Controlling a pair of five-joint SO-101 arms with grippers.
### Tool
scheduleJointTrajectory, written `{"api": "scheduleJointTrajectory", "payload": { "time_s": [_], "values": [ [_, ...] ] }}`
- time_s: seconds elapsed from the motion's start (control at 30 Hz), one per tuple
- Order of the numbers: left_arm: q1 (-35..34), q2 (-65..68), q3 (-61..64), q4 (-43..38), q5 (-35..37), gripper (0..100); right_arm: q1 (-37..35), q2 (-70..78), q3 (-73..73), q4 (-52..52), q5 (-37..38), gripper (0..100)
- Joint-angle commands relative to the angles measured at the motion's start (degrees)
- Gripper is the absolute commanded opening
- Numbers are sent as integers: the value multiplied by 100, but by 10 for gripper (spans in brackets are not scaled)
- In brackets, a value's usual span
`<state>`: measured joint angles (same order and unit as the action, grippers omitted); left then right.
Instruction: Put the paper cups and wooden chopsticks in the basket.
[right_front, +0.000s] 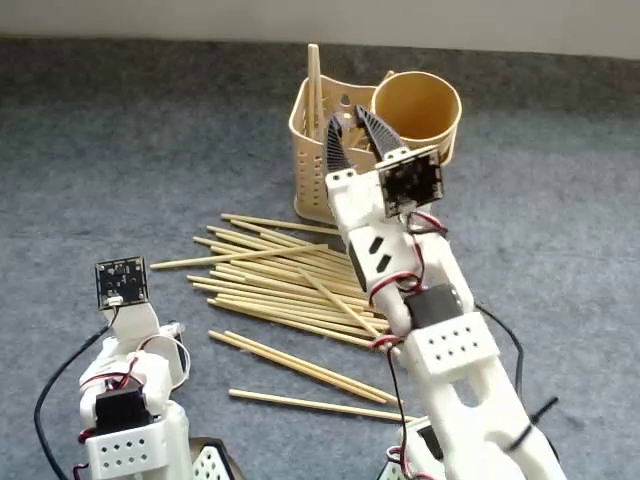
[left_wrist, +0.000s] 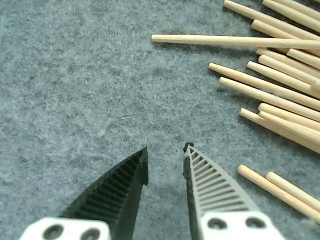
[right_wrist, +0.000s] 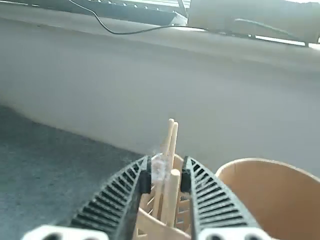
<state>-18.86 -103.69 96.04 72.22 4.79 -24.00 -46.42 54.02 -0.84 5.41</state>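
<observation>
High: my R gripper (right_front: 347, 120) over basket (right_front: 308, 150), paper cup (right_front: 432, 135) in it; loose chopsticks (right_front: 270, 285) on mat (right_front: 120, 150).
L wrist: L gripper (left_wrist: 166, 150) parted, empty, near loose chopsticks.
R wrist: jaws narrowly apart, stick (right_wrist: 173, 187) between. Rise straight up, no snagging.

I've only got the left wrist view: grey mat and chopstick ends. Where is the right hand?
Observer: The right hand is up at the basket, over its rim.
Operator: Is it holding anything?
Observer: No, its jaws are open. The upright chopsticks standing in the basket sit between them.
Operator: And the paper cup?
Observer: In the high view the paper cup stands upright at the basket's right side. I can't tell whether it is inside the basket or just beside it.
</observation>
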Motion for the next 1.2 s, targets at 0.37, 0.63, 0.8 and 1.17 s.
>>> {"api": "scheduleJointTrajectory", "payload": {
  "time_s": [0.37, 0.63, 0.8, 1.17],
  "values": [
    [-31, 13, 119, 18, -9, 130, -470, -1358, -479, 4251, -334, 108],
    [-31, 13, 119, 18, -9, 130, -725, -1349, -470, 5112, 237, 77],
    [-31, 13, 119, 18, -9, 130, -1174, -910, -374, 5367, 308, 77],
    [-31, 13, 119, 18, -9, 130, -1182, 1965, -884, 5358, 686, 74]
  ]
}}
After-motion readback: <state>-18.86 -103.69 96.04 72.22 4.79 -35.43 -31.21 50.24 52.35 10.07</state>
